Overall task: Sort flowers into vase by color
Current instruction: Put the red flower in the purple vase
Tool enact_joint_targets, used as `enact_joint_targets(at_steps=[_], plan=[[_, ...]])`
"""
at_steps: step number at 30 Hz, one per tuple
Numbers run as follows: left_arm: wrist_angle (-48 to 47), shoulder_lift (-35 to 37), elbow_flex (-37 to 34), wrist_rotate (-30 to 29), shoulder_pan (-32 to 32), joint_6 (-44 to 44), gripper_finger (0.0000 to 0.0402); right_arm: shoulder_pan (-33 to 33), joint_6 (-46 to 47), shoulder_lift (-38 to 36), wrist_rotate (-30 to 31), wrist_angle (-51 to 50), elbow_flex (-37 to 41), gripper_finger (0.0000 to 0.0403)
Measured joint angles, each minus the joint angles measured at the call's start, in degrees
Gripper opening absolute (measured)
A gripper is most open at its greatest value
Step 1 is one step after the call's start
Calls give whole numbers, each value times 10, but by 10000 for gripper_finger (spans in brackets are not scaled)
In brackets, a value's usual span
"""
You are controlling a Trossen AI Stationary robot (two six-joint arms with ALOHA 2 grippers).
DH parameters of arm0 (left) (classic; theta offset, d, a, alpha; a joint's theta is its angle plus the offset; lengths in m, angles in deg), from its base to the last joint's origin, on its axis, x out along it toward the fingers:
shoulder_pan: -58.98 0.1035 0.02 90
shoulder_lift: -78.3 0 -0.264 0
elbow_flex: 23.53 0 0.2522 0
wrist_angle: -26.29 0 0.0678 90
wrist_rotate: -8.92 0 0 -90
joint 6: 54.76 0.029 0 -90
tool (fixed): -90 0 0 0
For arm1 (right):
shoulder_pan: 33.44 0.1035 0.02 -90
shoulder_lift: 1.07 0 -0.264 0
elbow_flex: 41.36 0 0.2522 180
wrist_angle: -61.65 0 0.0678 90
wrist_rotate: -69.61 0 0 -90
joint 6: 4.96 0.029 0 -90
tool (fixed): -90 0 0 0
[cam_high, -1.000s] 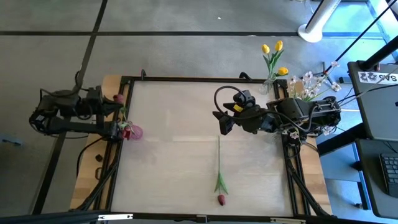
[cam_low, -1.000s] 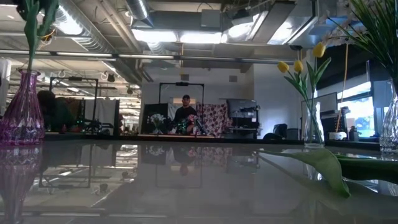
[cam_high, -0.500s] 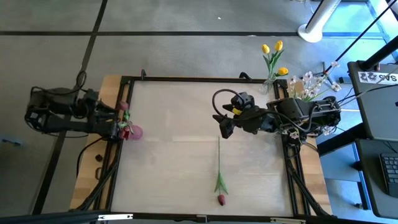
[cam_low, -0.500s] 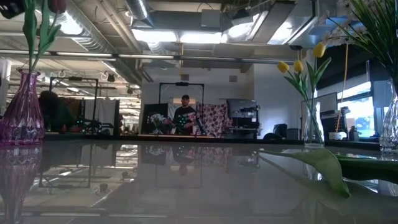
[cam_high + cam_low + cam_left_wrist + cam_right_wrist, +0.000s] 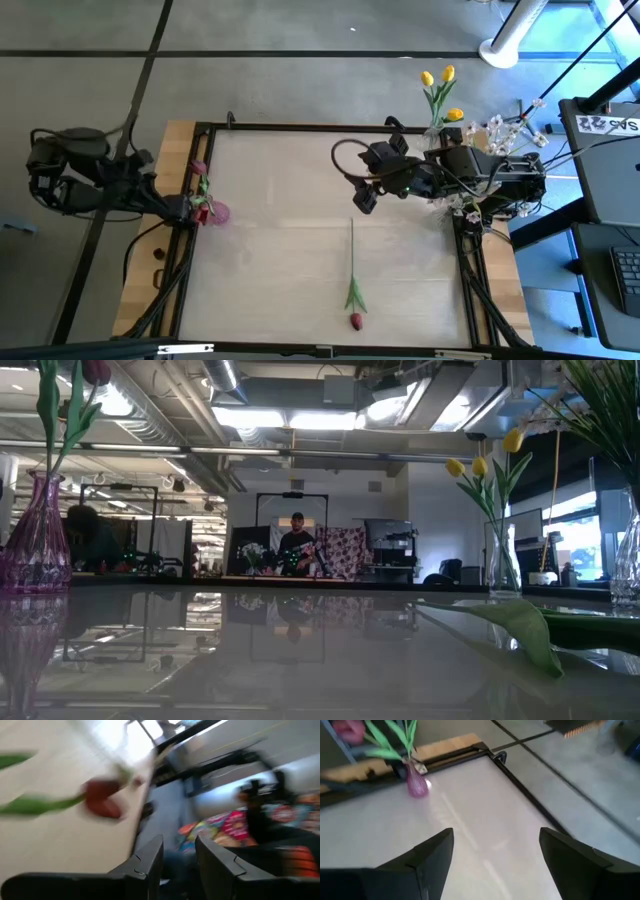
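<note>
A purple vase (image 5: 216, 213) (image 5: 35, 540) stands at the table's left edge and holds dark red tulips (image 5: 200, 205) (image 5: 102, 797). Another dark red tulip (image 5: 353, 280) lies flat near the front edge, its head (image 5: 356, 321) nearest the front. Yellow tulips (image 5: 440, 95) (image 5: 485, 465) stand in a clear vase (image 5: 500, 565) at the far right corner, with white blossom sprays (image 5: 495, 135) beside them. My left gripper (image 5: 165, 203) (image 5: 177, 845) is open, off the table's left edge, next to the purple vase. My right gripper (image 5: 362, 197) (image 5: 495, 837) hangs wide open above the lying tulip's stem end.
A black frame (image 5: 300, 127) borders the white tabletop. A desk with a keyboard (image 5: 625, 275) stands off to the right. In the low view a person (image 5: 297, 545) sits in the room far behind the table.
My left gripper has drawn back toward the table's left, away from the purple vase, and the dark red tulip it brought there now stands in the vase on its own. My right arm has swung slightly toward the far edge, still wide open.
</note>
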Motion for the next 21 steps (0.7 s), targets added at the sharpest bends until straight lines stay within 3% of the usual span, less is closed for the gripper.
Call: enact_joint_targets(at_steps=[5,9,14,18,21], plan=[[110,0,35,36,44,7,98,-4,-77,0,3,-10,13,294],[230,1,65,11,70,65,96,-4,-138,0,-11,23,55,294],[368,1,69,-18,94,154,96,5,-267,0,-107,188,163,294],[398,-2,67,-60,116,219,96,19,-361,11,-212,366,256,294],[397,-9,67,-90,129,244,96,32,-370,45,-260,391,284,294]])
